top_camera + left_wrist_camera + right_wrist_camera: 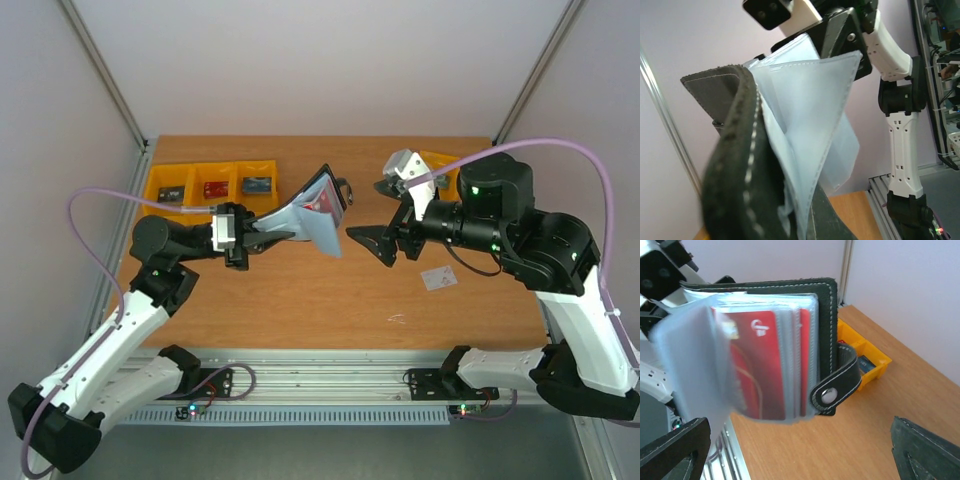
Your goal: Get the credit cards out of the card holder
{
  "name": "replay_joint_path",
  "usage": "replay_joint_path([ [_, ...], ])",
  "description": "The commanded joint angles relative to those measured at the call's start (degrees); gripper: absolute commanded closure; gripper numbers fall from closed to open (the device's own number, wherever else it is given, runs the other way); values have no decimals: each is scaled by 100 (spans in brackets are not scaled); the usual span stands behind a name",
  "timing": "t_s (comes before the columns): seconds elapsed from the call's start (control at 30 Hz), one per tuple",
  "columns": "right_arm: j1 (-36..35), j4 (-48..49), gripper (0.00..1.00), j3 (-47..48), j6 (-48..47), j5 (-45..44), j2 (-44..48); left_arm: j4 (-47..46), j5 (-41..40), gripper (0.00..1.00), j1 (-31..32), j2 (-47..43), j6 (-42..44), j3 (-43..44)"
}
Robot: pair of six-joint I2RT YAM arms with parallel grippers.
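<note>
Along the far left of the tabletop (300, 310), yellow bins (210, 182) are lined up. Over the centre, the card holder (318, 215) is held open in mid-air, clamped by the left fingers (262, 238). The right fingers (368, 238) are spread wide just beside it, nothing gripped. A red card (757, 365) is seen tucked in its clear sleeves. A whitish card (438, 278) is laid flat on the tabletop, apart from the holder.

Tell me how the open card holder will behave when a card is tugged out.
Likely floppy: clear sleeves fan loosely from the card holder. They would probably bend with the pull; its stitched cover looks stiffer.
</note>
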State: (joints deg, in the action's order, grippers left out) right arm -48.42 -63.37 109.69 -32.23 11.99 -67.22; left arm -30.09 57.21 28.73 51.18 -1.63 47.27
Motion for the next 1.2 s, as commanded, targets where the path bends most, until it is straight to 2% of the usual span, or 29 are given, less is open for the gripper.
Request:
replay_joint_path([
  [0.0, 22, 105, 1, 232, -337, 104, -180, -468, 216, 100, 1, -199, 93, 265],
  [0.33, 26, -469, 2, 1015, -221, 825, -1109, -561, 141, 100, 53, -266, -76, 318],
  [0.53, 26, -343, 1, 1060, -336, 1599, -1241, -563, 46, 100, 62, -125, -217, 449],
  [0.73, 21, -614, 2, 1123, -248, 2233, -1341, -472, -166, 100, 90, 84, -519, 535],
  [0.9, 23, -379, 3, 1038, -113, 2248, -1244, -328, -172, 100, 106, 59, -593, 522],
  [0.97, 18, -216, 13, 1028, -8, 2168, -1254, -237, -215, 100, 106, 31, -614, 512],
  [1.17, 27, -13, 78, 1053, 301, 1693, -1336, -93, -364, 100, 106, 14, -719, 520],
])
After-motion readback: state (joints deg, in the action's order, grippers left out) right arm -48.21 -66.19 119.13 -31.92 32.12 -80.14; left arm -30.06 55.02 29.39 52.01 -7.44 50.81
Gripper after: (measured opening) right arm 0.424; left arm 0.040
